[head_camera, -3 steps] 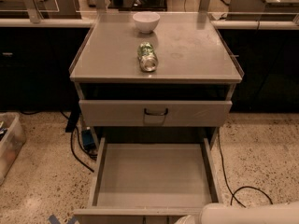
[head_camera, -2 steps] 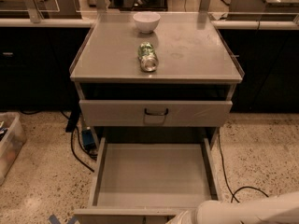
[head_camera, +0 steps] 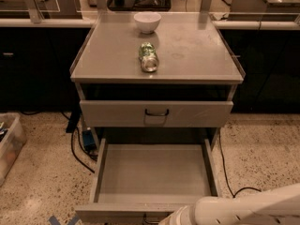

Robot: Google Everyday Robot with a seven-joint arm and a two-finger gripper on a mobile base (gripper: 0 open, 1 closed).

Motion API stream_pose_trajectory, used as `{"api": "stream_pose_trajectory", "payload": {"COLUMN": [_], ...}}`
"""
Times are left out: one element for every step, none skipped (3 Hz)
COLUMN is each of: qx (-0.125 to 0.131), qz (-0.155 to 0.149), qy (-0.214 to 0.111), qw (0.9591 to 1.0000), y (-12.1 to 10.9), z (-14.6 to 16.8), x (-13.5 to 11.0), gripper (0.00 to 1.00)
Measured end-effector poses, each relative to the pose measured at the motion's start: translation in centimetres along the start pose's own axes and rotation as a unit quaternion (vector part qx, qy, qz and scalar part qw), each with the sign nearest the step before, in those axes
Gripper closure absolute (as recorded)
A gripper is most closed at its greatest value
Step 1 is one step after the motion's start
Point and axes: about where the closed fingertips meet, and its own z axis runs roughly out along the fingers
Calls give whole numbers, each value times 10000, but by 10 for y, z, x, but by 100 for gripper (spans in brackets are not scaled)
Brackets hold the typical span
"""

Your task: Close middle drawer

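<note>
The middle drawer (head_camera: 154, 172) is pulled far out towards me; it is a wide grey tray with nothing in it. Its low front panel (head_camera: 122, 212) lies at the bottom edge of the view. Above it the taller-fronted grey drawer (head_camera: 197, 114) with a black handle (head_camera: 156, 112) sits nearly flush in the cabinet. My white arm (head_camera: 239, 210) reaches in from the bottom right, just in front of the drawer's front panel. My gripper is out of view, below the frame or hidden by the arm.
A green can (head_camera: 149, 57) lies on its side on the cabinet top (head_camera: 197, 50), with a white bowl (head_camera: 147, 22) behind it. A plastic bin (head_camera: 8, 144) stands on the floor at the left. Cables (head_camera: 77, 149) run on the floor on both sides.
My white arm has come further into view, moving left and up along the bottom edge towards the drawer's front panel. The drawer has moved in slightly.
</note>
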Motion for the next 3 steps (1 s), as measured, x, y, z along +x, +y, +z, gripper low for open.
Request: {"api": "stream_pose_trajectory", "payload": {"qx": [104,105,156], "qz": [-34,-34,-13], "qy": [-71,-70,35], "qw": [9999,9999,9999], "y": [-6,-6,-16], "z": [3,3,6], "x": [-7,-7,-12], "gripper": [100,100,100]}}
